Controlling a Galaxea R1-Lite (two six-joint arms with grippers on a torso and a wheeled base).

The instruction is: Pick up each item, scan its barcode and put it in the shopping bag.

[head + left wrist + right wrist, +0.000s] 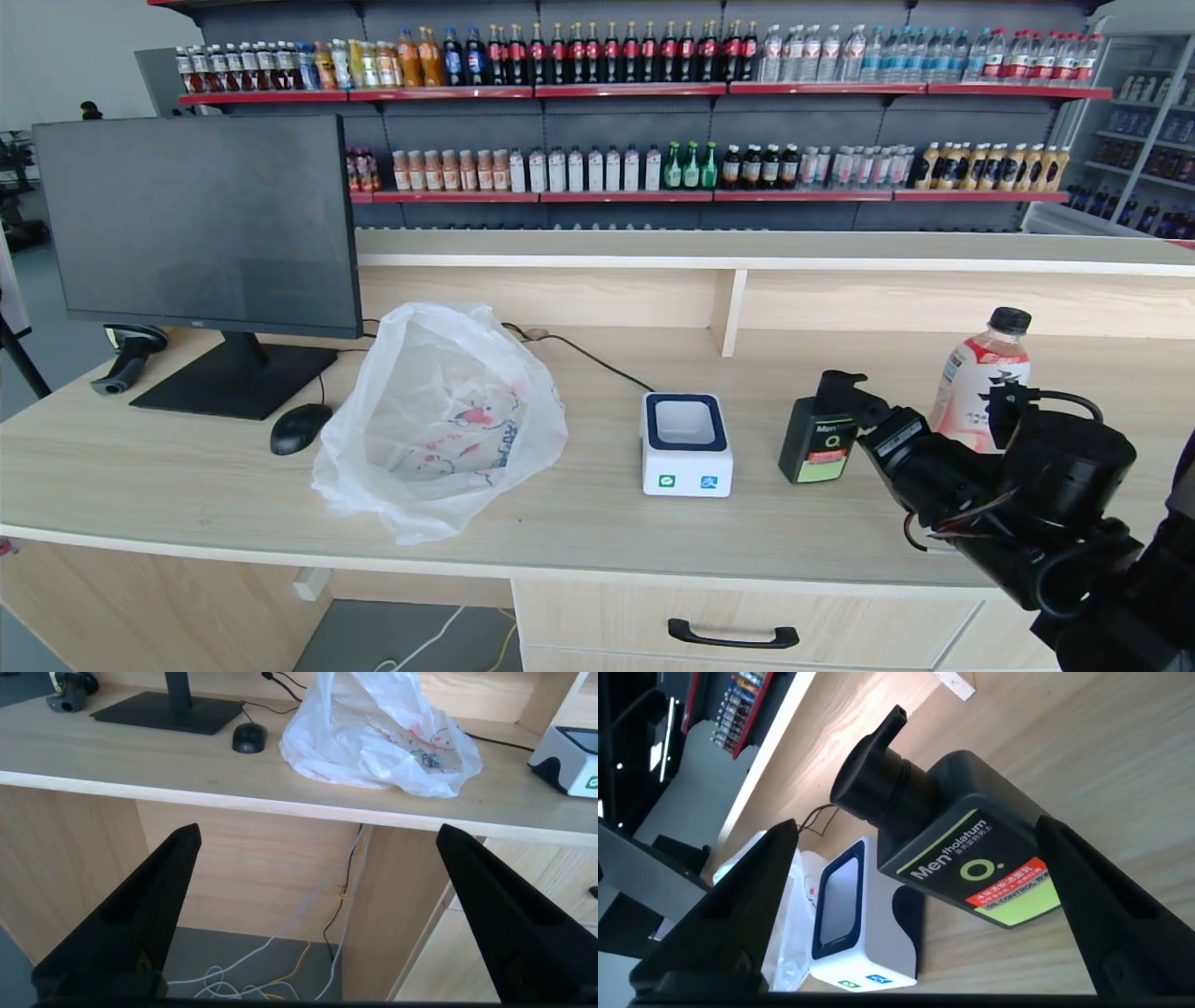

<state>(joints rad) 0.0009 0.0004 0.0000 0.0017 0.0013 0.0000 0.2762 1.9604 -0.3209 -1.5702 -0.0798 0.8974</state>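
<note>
A black pump bottle with a black cap stands upright on the wooden counter, just right of the white barcode scanner. My right gripper is open at its right side. In the right wrist view the bottle sits between the spread fingers of that gripper, with the scanner behind it. A pink-and-white drink bottle stands farther right. The white plastic shopping bag lies open left of the scanner. My left gripper hangs open below the counter edge, holding nothing.
A monitor on its stand, a black mouse and a handheld scanner occupy the counter's left end. A cable runs behind the bag. A raised ledge backs the counter. Loose wires hang under it.
</note>
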